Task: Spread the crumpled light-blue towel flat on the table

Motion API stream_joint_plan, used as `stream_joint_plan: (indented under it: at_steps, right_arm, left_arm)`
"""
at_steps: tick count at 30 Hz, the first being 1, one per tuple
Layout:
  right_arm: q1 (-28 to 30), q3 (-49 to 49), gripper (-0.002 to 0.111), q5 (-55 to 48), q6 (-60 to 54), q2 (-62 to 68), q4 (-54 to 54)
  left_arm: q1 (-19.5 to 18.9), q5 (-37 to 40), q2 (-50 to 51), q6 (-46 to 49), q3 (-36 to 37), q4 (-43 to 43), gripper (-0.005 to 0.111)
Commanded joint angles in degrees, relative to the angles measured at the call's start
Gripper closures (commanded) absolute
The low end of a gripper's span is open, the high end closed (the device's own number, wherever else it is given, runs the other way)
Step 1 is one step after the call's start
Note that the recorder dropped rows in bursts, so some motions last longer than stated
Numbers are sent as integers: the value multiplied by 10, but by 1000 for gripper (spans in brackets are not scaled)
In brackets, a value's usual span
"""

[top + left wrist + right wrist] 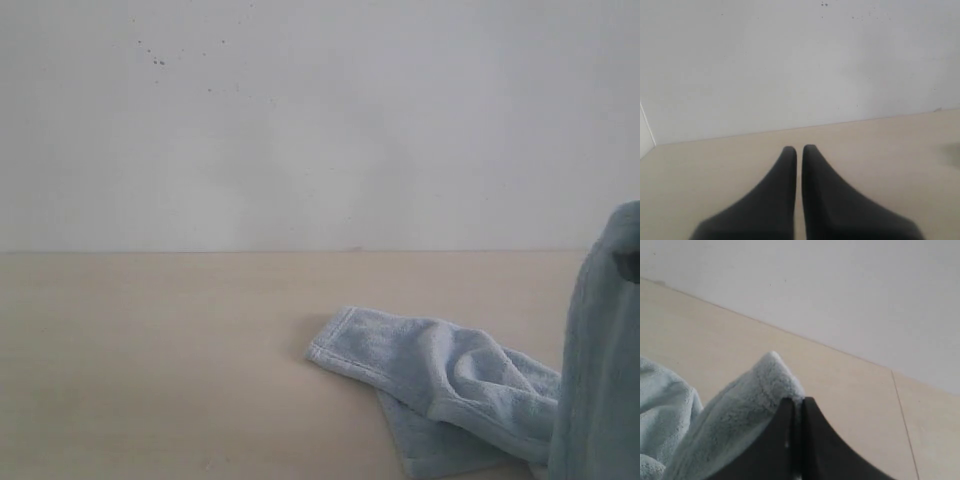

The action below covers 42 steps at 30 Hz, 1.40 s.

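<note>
The light-blue towel lies crumpled on the beige table at the right front, and one end rises in a tall fold along the right edge of the exterior view. In the right wrist view my right gripper is shut on a corner of the towel, which bulges out past the black fingertips. My left gripper hangs over bare table, shut with only a thin slit between its fingers and nothing held. Neither gripper shows clearly in the exterior view.
A plain white wall stands behind the table. A seam line crosses the table in the right wrist view. Bare table stretches left of the towel.
</note>
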<state>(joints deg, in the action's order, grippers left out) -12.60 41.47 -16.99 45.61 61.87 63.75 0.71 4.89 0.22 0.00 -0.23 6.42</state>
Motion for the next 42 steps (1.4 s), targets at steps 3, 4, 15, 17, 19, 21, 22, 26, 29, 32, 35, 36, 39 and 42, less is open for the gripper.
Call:
stream_joint_plan:
  at_steps: [3,4,15,17,19,21,22,26,29,32,35,36,39,42]
  right_arm:
    - [0,-11,108,-95,-16,-75,-44]
    - [0,-23,108,-115,-33,-93,-76]
    - [-10,-112,108,-137,-776,-185,-845]
    - [-36,-101,108,-174,-893,-191,-917]
    - [-53,-75,108,-195,-894,-218,-917]
    - [-54,-38,108,-232,-897,-257,-915]
    - [-54,-23,108,-262,-897,-276,-904]
    - [-65,-57,108,-294,-823,-254,-751]
    - [-80,-91,108,-233,-736,-217,-648]
    - [-93,-103,108,-184,-694,-175,-613]
    - [-93,-103,107,-156,-685,-129,-649]
    - [-93,-103,104,-152,-684,-118,-661]
    - [-93,-103,81,-141,-686,-88,-699]
    - [-93,-103,60,-125,-686,-65,-713]
  left_arm:
    - [-1,-6,-2,-4,2,1,103]
    - [-1,-6,-2,-4,2,1,103]
    - [-1,-6,-2,-4,2,1,103]
    - [-1,-6,-2,-4,2,1,103]
    - [-1,-6,-2,-4,2,1,103]
    - [-1,-6,-2,-4,2,1,103]
    - [-1,-6,-2,-4,2,1,103]
    - [-1,-6,-2,-4,2,1,103]
    - [-1,-6,-2,-4,2,1,103]
    - [-1,-6,-2,-4,2,1,103]
    - [-1,-6,-2,-4,2,1,103]
    - [-1,-6,-2,-4,2,1,103]
    - [-1,-6,-2,-4,2,1,103]
    - [-1,-6,-2,-4,2,1,103]
